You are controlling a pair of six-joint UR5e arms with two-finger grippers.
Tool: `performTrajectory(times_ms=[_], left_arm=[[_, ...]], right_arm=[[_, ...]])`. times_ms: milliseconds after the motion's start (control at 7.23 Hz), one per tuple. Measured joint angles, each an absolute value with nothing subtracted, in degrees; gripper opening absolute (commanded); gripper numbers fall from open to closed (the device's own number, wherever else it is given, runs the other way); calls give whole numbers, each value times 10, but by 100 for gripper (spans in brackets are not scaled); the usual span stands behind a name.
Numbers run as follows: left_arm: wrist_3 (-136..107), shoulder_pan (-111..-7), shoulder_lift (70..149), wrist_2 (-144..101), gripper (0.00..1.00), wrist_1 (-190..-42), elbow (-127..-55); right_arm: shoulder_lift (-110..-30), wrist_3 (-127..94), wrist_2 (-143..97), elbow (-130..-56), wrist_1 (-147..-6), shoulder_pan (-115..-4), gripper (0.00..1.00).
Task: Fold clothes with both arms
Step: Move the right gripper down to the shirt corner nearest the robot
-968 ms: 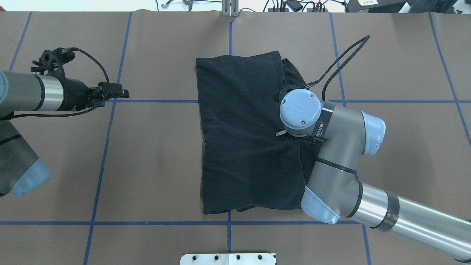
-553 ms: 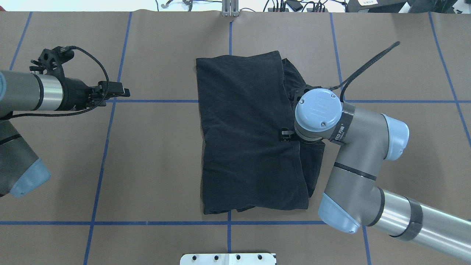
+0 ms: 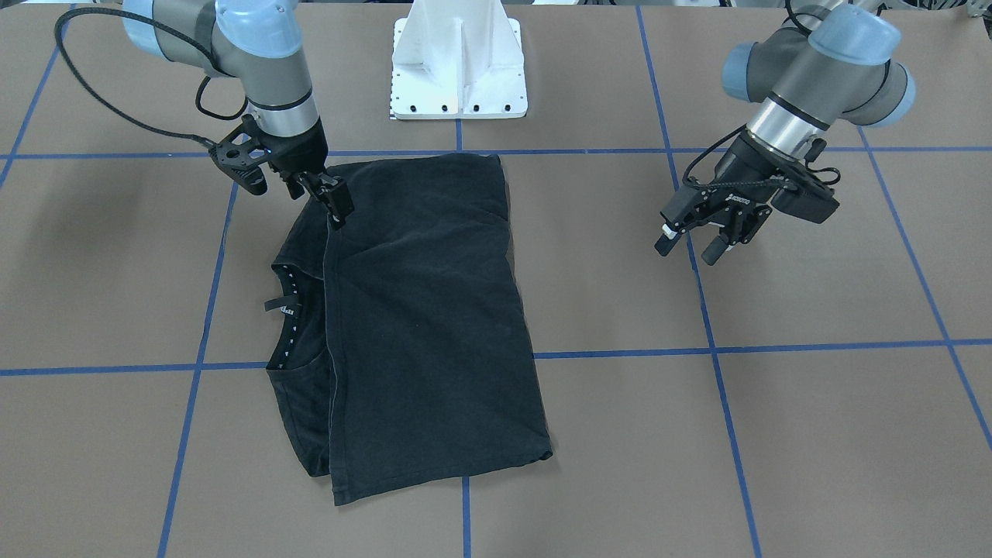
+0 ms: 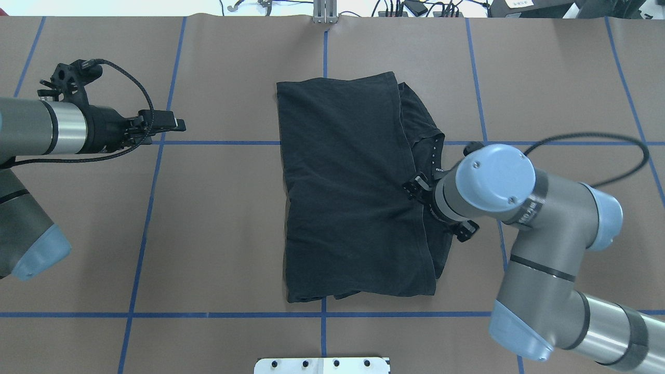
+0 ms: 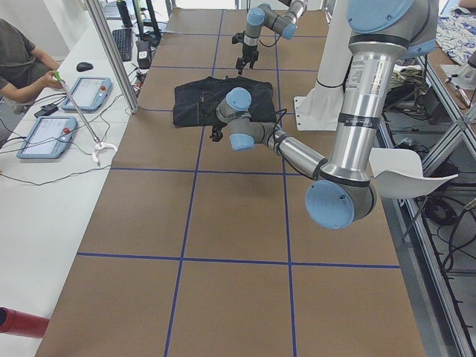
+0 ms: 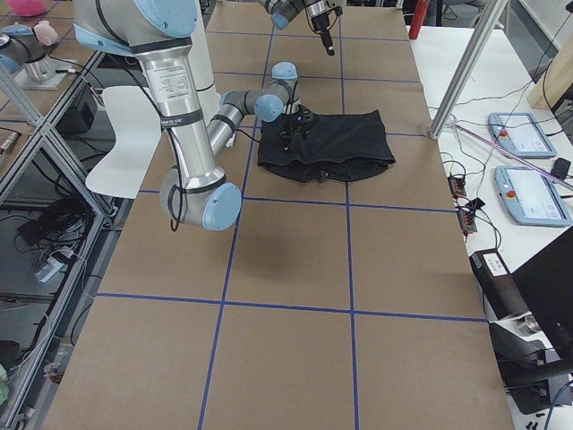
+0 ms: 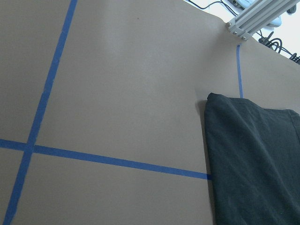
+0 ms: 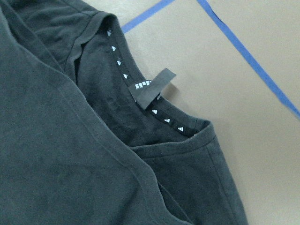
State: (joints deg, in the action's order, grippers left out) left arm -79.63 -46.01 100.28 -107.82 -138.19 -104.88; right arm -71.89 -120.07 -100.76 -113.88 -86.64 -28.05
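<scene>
Set against the overhead of a second ago:
- Right arm (image 4: 496, 176) lifted and drawn toward the robot's side, wrist still over the shirt's right-hand edge.
- Left arm (image 4: 31, 127) much as before, parked well clear on the robot's left.
- No shift of the shirt between pictures: same outline, upper layer flat.
- Collar (image 8: 140, 99), hidden under the wrist a second ago, now open to the overhead.

Reading: looks like a retreat after laying the upper layer over. One fold judged done, further folds probably still to come.

Position: shirt flat at mid-table (image 4: 218, 218), between the arms, right one at its edge. Long axis of the folded packet running from the robot's side toward the far side, slightly skewed to the blue grid. Collar opening facing the robot's right, showing just beside the hemmed edge of the upper layer, itself parallel to the long axis. White print on the collar tape and tag.

Left gripper (image 3: 690, 246): jaws apart, empty, over bare table.

Right gripper (image 3: 337, 213): above the upper layer's edge, about midway along. Two fingers spread wide from the front, absent from its wrist view. Jaws apart, not touching cloth.

Tag (image 8: 152, 86): small, black, at the collar tape, tilted outward.
</scene>
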Motion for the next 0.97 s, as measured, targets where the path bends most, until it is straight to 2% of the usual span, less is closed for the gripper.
performTrajectory(times_ms=[277, 968], left_arm=[[-795, -453, 1004, -1056, 100, -1384, -1053], [-795, -444, 1004, -1036, 100, -1384, -1058]], right_arm=[[-782, -1307, -1006, -1137, -761, -255, 99], [-814, -1356, -973, -1136, -738, -176, 93]])
